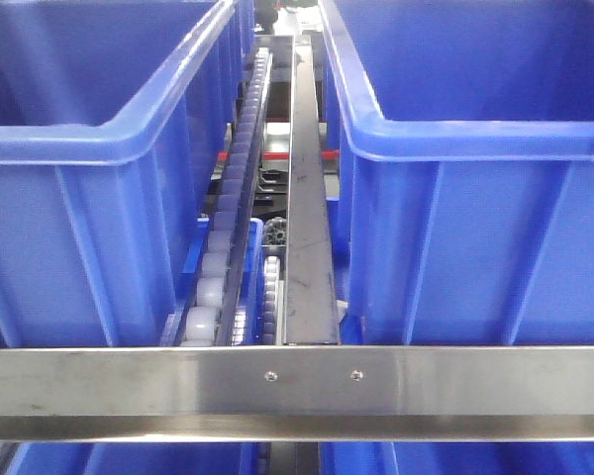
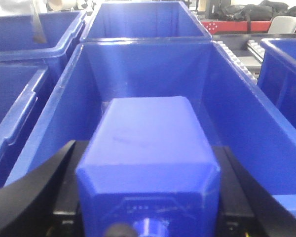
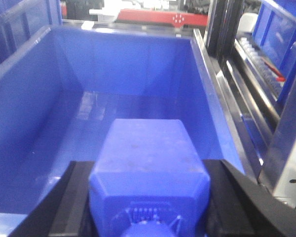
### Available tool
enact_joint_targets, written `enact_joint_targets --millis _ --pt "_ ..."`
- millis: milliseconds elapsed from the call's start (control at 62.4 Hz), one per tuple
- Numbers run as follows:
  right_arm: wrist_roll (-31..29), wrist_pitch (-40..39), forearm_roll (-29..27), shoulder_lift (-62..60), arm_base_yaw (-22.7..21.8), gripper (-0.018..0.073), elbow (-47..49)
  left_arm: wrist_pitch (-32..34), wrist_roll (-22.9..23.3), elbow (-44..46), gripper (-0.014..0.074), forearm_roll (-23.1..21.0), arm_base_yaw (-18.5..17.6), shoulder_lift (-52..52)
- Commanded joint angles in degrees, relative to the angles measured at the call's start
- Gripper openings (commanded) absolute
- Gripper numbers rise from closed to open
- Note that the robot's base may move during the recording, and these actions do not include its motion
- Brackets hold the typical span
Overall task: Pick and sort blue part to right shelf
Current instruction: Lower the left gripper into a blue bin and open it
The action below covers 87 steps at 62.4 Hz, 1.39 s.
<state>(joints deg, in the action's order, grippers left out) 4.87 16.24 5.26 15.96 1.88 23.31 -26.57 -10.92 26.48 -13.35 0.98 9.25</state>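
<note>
L gripper clamped on a blue part over a blue bin, R gripper gripping another blue part above its own bin, steel shelf rail up front

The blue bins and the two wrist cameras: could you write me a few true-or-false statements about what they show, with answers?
1. The left gripper holds a blue block over a blue bin. True.
2. The right gripper holds nothing. False: a blue block sits between its fingers.
3. The bin under the right gripper is full of parts. False: its visible floor is bare.
4. A steel rail and white rollers run between two bins. True.
</note>
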Motion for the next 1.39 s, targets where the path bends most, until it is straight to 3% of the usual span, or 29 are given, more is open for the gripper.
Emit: enact_joint_targets --millis 0,978,1138,1202,1315,1379 --pt "-0.3 -5.4 0.6 0.7 -0.3 0.0385 1.7 4.8 0.1 2.0 0.0386 -0.8 0.2 0.9" --pt "-0.3 -6.0 0.5 0.8 -0.3 0.0385 1.9 6.3 0.1 1.9 0.0386 -1.0 0.2 1.0" --pt "-0.3 -5.8 0.0 3.0 -0.2 0.0385 5.1 5.5 -0.3 3.8 0.0386 -8.2 0.2 6.2" --pt "-0.3 -5.6 0.0 5.2 -0.2 0.0385 6.5 5.5 -4.7 5.2 0.0386 -11.9 0.2 9.8" --pt "-0.3 -6.0 0.0 10.9 -0.2 0.0385 8.5 6.0 -16.6 8.1 0.0386 -18.1 0.2 17.0" --pt "-0.3 -7.0 0.0 14.2 -0.2 0.0385 9.4 6.9 -19.3 9.7 0.0386 -21.3 0.2 20.9"
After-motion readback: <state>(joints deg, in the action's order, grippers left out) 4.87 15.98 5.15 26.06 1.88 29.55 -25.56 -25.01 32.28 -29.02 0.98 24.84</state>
